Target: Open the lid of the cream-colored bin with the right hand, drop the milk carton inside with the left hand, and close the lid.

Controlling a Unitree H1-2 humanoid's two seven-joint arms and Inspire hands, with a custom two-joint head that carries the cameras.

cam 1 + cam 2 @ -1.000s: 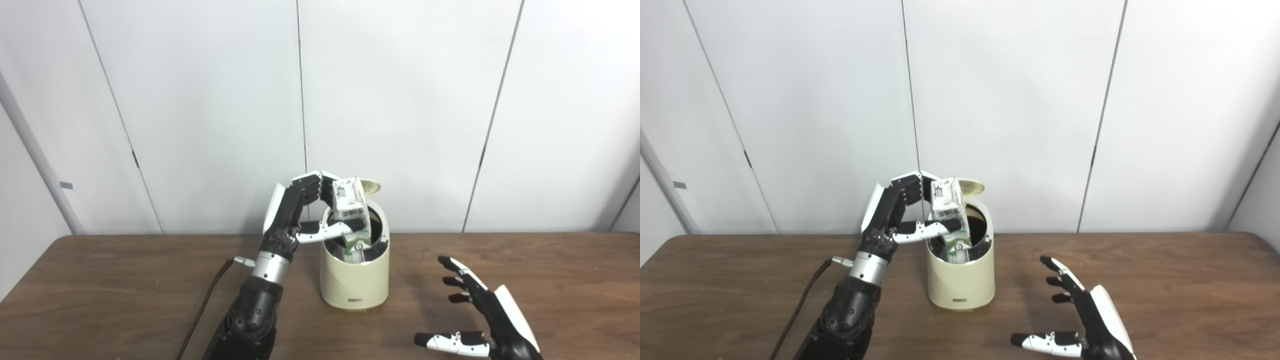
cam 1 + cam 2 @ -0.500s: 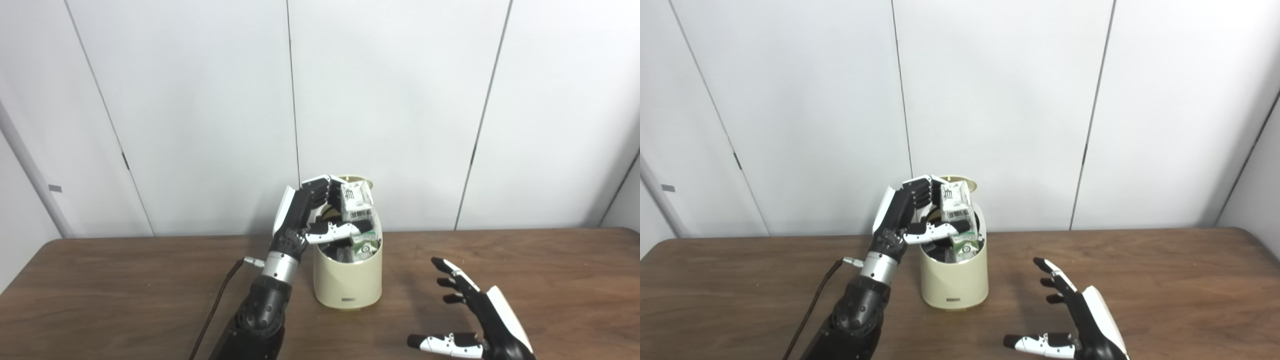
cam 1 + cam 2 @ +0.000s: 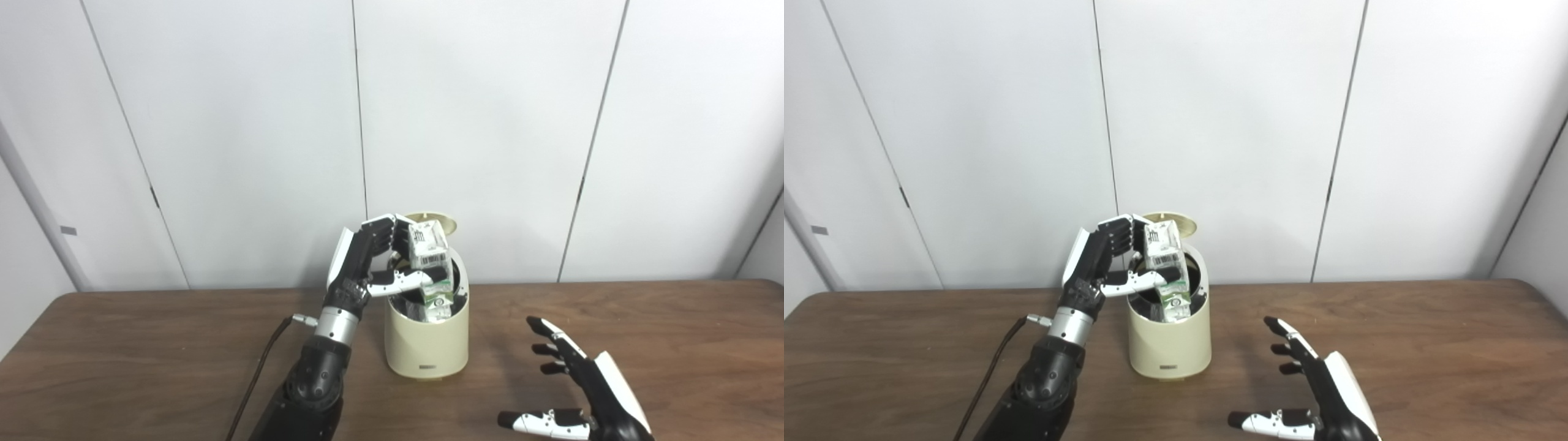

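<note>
**Carton halfway into the bin**

Against white wall panels (image 3: 490, 122), a brown wooden desk (image 3: 122, 355) carries the work. The left hand (image 3: 367, 263) grips the milk carton (image 3: 430, 263) between fingers and thumb, its lower end inside the cream bin (image 3: 427, 343), its top tilted above the rim. The lid (image 3: 442, 222) stands raised behind. A cable (image 3: 257, 373) trails beside the arm. The right hand (image 3: 582, 392) hovers near the bin, fingers spread, holding nothing.

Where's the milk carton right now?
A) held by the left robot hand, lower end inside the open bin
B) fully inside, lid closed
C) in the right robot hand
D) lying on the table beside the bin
A: the left robot hand grips the milk carton, whose lower end sits inside the bin, lid up.
</note>
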